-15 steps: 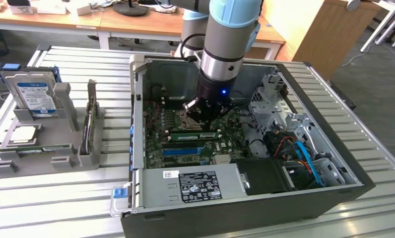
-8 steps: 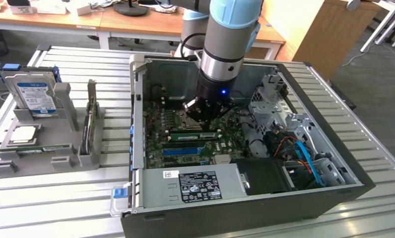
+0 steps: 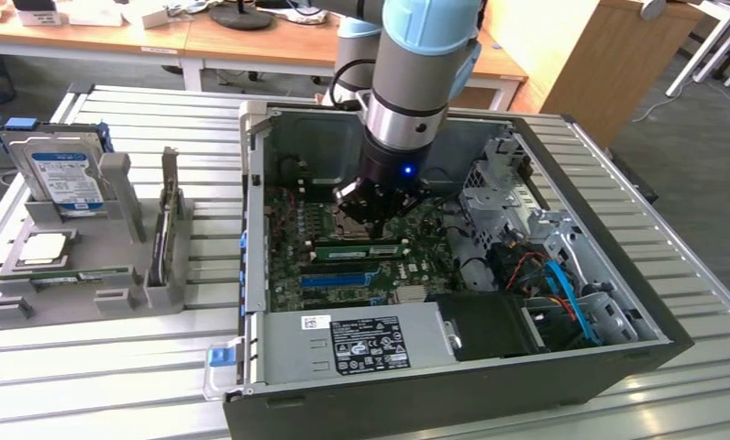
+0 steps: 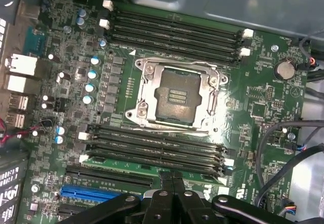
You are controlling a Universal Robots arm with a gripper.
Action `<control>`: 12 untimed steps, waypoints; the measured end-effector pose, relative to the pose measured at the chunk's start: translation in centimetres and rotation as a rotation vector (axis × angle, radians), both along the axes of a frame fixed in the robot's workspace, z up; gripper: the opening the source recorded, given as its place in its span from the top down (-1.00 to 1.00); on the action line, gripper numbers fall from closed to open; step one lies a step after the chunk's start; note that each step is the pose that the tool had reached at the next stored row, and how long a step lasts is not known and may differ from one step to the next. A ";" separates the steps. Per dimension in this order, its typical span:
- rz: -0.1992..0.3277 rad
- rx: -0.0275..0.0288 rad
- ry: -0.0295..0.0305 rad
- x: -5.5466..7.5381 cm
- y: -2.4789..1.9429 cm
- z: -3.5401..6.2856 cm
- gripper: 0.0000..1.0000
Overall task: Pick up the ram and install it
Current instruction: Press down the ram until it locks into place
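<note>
You have the arm [image 3: 408, 82] reaching straight down into the open computer case [image 3: 463, 403], which stands on a table of pale metal slats [image 3: 120, 367]. The gripper [image 3: 371, 213] hangs over the green main board [image 3: 340, 284], near the middle of the case in the exterior view.

From the wrist camera you see the gripper [image 4: 172, 181] with its jaws closed together and nothing between them. The tips are right over the ram [image 4: 147, 164], a long green stick lying in the memory slot closest to them, between white latches. You cannot tell whether the tips touch it. The bare processor socket [image 4: 177, 95] with its silver frame lies just beyond that bank of slots, and a blue slot [image 4: 86, 192] sits beside the fingers. In the exterior view the ram [image 3: 362, 247] is at six o'clock of the gripper, just under it.

At nine o'clock of the case a grey tray [image 3: 47, 312] rests on the slats. It holds a blue-labelled hard drive [image 3: 61, 174] standing upright and a square silver chip [image 3: 43, 247] lying flat. The power supply [image 3: 365, 344] fills the case's six o'clock edge.

Around the table, wooden desks [image 3: 96, 37] run along twelve o'clock, a wooden cabinet [image 3: 598, 64] stands at one o'clock, and grey floor [image 3: 695, 137] shows at three o'clock.
</note>
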State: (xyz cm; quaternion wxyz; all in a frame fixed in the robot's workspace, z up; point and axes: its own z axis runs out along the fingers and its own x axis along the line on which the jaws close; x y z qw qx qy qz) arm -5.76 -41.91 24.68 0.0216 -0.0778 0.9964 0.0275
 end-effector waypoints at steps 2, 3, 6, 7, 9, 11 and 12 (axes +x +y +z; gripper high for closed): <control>0.000 0.0008 0.0000 0.0 0.01 -0.01 0.79; 0.000 0.0010 -0.0001 0.0 0.01 -0.01 0.79; -0.011 0.0026 0.0040 0.0 0.00 0.00 0.79; -0.015 0.0043 0.0071 0.0 0.00 -0.01 0.79; -0.017 0.0066 0.0172 0.0 0.00 0.00 0.79; -0.018 0.0081 0.0342 0.0 0.00 -0.01 0.79; -0.019 0.0082 0.0407 0.0 0.00 0.00 0.79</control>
